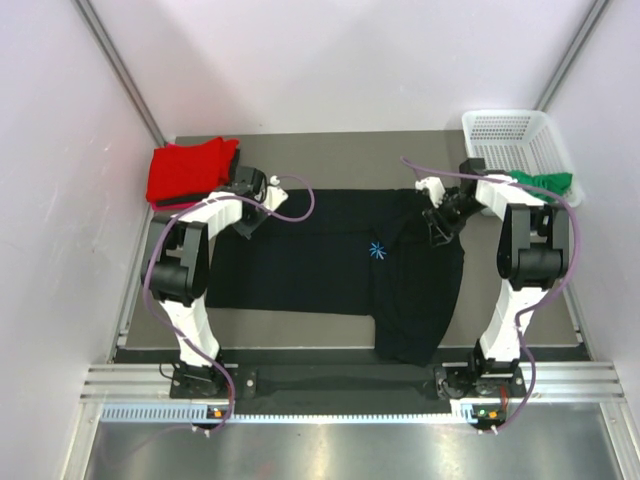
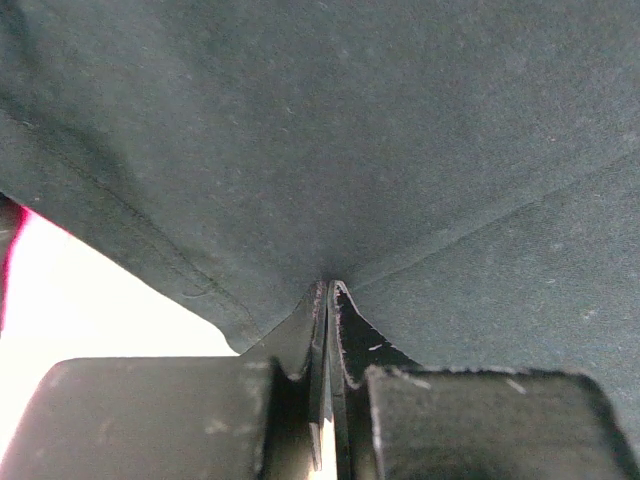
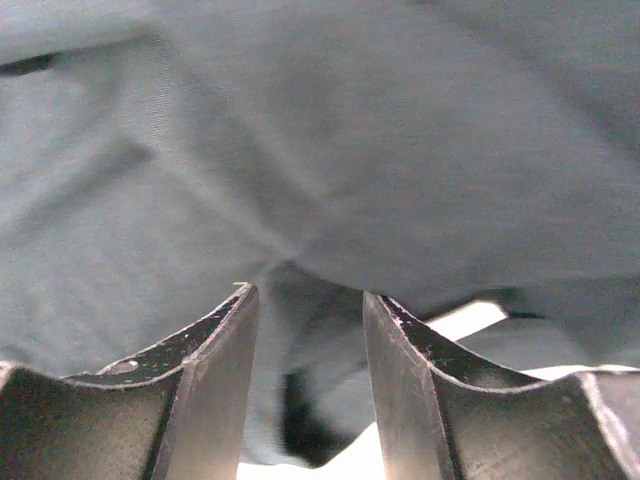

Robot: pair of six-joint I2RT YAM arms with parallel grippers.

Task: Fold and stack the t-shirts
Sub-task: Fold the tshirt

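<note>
The black t-shirt [image 1: 320, 265] lies spread across the table with its right part folded over towards the front. My left gripper [image 1: 258, 212] is shut on its back left edge; the left wrist view shows the jaws [image 2: 330, 292] closed on a pinch of black cloth [image 2: 350, 130]. My right gripper [image 1: 438, 222] is at the shirt's back right part, open, with a fold of the cloth [image 3: 350, 150] lying between its spread fingers [image 3: 305, 300]. The red t-shirt [image 1: 190, 172] lies folded at the back left. The green t-shirt [image 1: 545, 182] hangs at the basket's front. The pink one is at the bottom of the stack under the red one.
A white mesh basket [image 1: 510, 130] stands at the back right corner. White walls enclose the table on the left, right and back. A metal rail runs along the near edge by the arm bases.
</note>
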